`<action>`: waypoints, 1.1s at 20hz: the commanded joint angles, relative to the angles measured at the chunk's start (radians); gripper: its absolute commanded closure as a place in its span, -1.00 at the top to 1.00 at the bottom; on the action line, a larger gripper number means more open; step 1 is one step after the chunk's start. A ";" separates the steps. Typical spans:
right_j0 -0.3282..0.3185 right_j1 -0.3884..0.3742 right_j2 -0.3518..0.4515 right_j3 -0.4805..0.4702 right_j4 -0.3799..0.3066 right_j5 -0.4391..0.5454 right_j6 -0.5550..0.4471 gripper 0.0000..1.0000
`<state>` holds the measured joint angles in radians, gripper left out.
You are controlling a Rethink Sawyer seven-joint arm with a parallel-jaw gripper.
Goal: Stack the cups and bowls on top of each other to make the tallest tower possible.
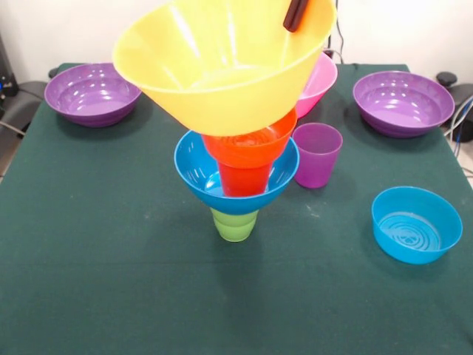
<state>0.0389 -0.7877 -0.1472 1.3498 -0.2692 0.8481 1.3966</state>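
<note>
The red and black gripper [295, 15] holds the big yellow plastic bowl [222, 74] by its far rim, tilted over the tower [238, 177] of green, blue and orange cups and bowls. Five pieces wait around it.

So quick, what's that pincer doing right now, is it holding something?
Pincer: closed on the rim of the large yellow-orange bowl, holding it tilted over the small orange bowl atop the tower.
</note>
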 commanded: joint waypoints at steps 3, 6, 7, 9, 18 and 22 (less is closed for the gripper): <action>0.034 0.024 0.031 -0.049 0.023 0.051 0.198 -1.00; 0.037 0.025 0.028 -0.050 0.028 0.051 0.195 -1.00; 0.038 0.026 0.026 -0.051 0.030 0.051 0.194 -1.00; 0.040 0.027 0.023 -0.051 0.034 0.049 0.191 -1.00; 0.047 0.034 0.008 -0.054 0.044 0.042 0.187 -1.00; 0.050 0.037 0.003 -0.055 0.045 0.042 0.185 -1.00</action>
<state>0.0704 -0.7865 -0.1809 1.3204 -0.2327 0.8481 1.3968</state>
